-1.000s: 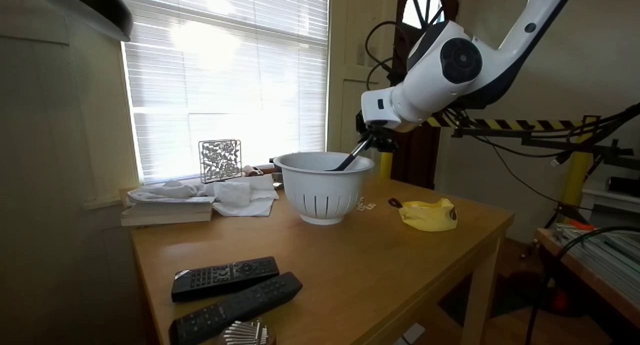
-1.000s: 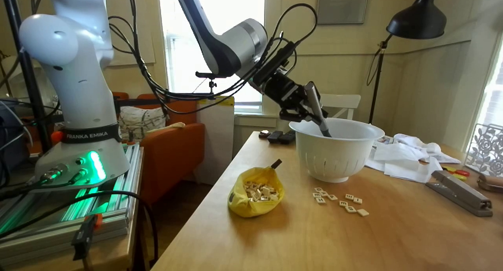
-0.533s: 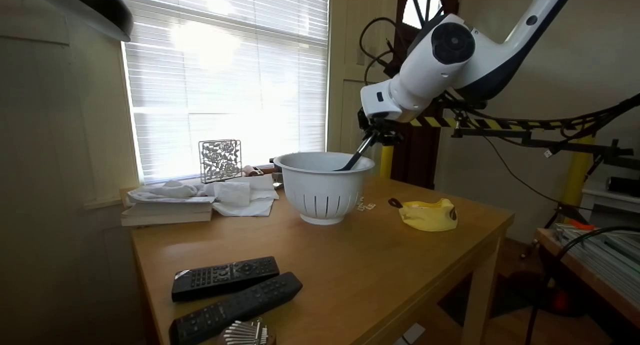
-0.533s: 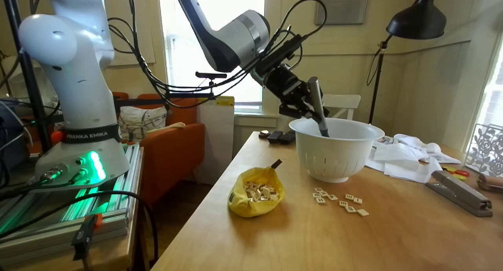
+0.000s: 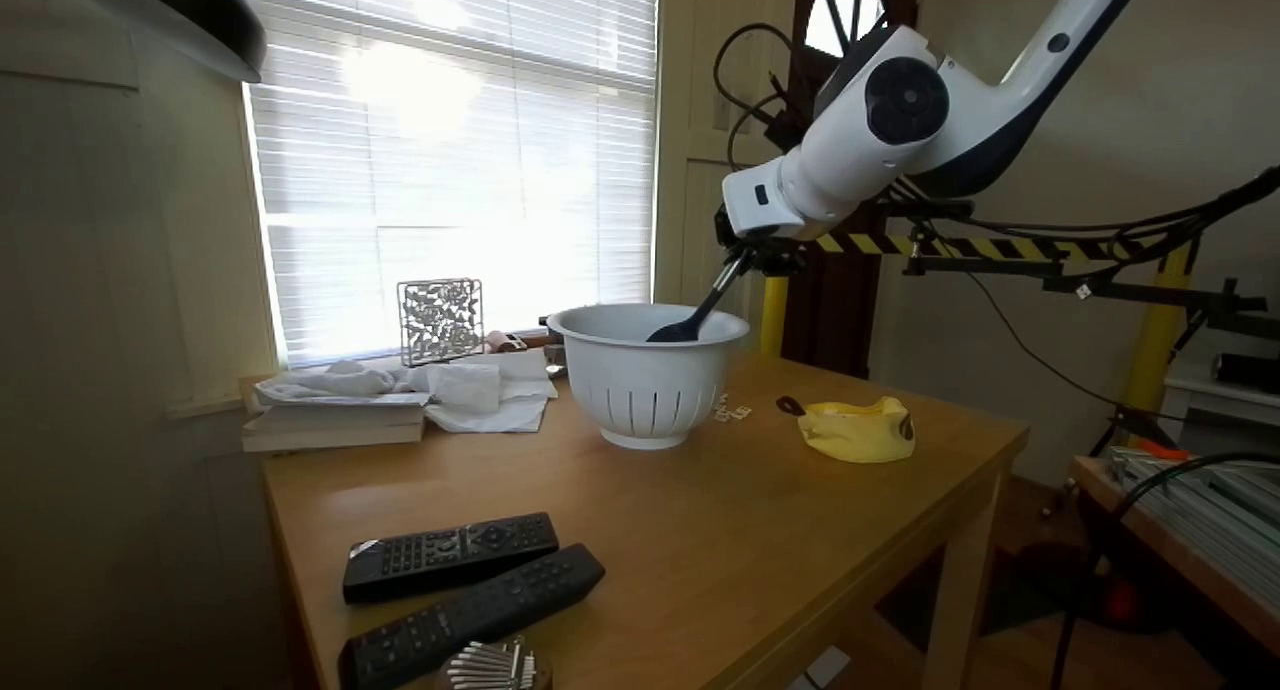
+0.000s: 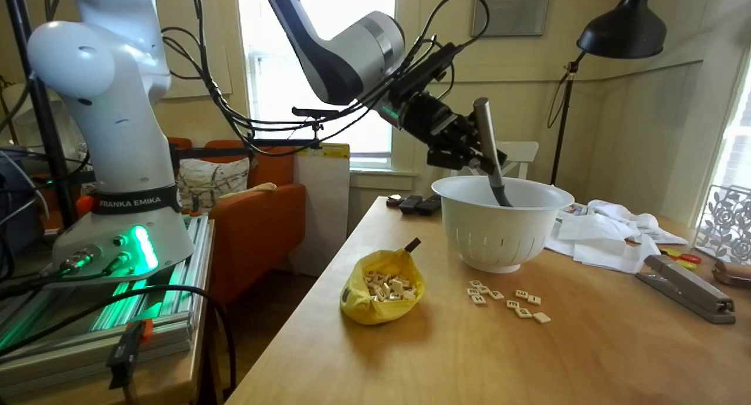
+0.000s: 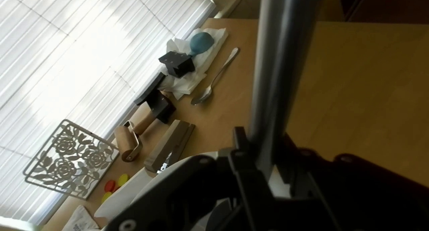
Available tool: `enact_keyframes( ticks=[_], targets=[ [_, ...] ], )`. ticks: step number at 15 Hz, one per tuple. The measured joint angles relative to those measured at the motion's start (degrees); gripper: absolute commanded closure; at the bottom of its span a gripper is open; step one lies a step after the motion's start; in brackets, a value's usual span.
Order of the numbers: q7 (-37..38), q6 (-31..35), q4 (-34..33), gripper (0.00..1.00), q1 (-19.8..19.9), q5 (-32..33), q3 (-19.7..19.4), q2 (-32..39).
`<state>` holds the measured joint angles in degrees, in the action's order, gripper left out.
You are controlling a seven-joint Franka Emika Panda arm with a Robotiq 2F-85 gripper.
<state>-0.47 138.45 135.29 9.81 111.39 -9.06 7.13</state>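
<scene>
My gripper (image 5: 748, 256) is shut on the silver handle of a dark-headed utensil (image 6: 486, 132), like a large spoon. In the wrist view the fingers (image 7: 264, 145) close around the handle (image 7: 281, 63), which runs up past them. The utensil is tilted, its dark head (image 5: 676, 331) down inside a white slotted bowl (image 5: 642, 395). The bowl stands upright on the table and shows in both exterior views (image 6: 499, 243). The gripper is above the bowl's rim. Whether the head touches the bowl's inside, and what the bowl holds, cannot be told.
A yellow bag (image 6: 375, 311) of letter tiles and loose tiles (image 6: 522, 313) lie near the bowl. A stapler (image 6: 686, 287), white papers (image 6: 607, 240), a metal trivet (image 5: 440, 320), remotes (image 5: 470, 610) and a spoon (image 7: 214, 78) are on the table. A lamp (image 6: 622, 26) stands behind.
In an exterior view the gripper and utensil have moved rightward, and the handle has risen. The utensil's dark head shows broader above the bowl's rim. The bowl has not moved.
</scene>
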Motion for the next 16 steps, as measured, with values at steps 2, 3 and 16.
enact_keyframes(
  ticks=[2, 3, 16],
  targets=[
    [3.51, -0.5, 0.0, 0.94, -0.12, 5.0, 0.16, 0.17],
    [5.68, -0.86, 0.02, 0.94, -0.18, 7.53, 0.29, 0.33],
    [20.06, 0.55, 1.76, 0.94, -0.08, 12.16, 1.64, 2.8]
  ],
)
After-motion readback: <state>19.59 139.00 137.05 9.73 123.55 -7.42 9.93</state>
